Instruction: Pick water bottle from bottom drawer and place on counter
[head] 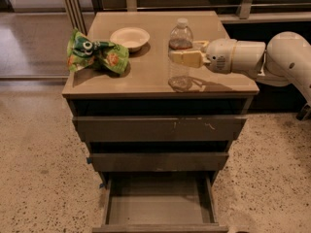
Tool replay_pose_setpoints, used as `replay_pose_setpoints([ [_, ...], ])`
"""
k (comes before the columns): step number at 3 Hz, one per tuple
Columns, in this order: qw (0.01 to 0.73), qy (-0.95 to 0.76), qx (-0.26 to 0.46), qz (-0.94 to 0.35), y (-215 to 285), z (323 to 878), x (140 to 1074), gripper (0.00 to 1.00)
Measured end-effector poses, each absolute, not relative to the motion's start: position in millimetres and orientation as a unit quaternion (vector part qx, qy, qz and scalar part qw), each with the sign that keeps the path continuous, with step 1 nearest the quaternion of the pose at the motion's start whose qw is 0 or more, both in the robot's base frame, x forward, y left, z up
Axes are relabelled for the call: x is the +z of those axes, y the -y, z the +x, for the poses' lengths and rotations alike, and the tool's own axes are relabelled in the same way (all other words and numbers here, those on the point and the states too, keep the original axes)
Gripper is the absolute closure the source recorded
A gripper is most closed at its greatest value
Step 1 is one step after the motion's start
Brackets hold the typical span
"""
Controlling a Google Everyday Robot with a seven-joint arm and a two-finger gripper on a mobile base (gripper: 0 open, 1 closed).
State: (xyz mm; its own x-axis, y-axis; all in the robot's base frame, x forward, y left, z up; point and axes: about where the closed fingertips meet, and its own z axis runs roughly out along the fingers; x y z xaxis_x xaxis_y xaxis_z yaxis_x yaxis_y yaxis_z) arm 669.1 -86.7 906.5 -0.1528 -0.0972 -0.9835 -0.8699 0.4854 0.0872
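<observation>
- At the left end of the counter [150, 69]: a crumpled green snack bag [97, 56] lies on the surface.
- Just right of the bag: a white bowl [129, 37] sits upright, towards the rear.
- Below, at the cabinet foot: the bottom drawer [158, 203] is pulled out, grey floor exposed. The two upper drawers [160, 144] stand slightly out.
- Right of centre: the water bottle [181, 76] stands upright on the counter, white cap on, its base near the front edge.
- At the bottle's mid-height: the gripper [179, 56] has its fingers clamped on the bottle, the near finger lying across its front.
- Far right: the white arm [286, 57] runs in level from that side.
</observation>
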Motion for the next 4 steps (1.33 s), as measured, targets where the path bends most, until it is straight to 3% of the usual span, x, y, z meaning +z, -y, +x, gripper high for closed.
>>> replay_pose_setpoints([
  [4, 0.518, -0.655, 0.391, -0.388, 85.0, 675.8, 919.5, 1.00],
])
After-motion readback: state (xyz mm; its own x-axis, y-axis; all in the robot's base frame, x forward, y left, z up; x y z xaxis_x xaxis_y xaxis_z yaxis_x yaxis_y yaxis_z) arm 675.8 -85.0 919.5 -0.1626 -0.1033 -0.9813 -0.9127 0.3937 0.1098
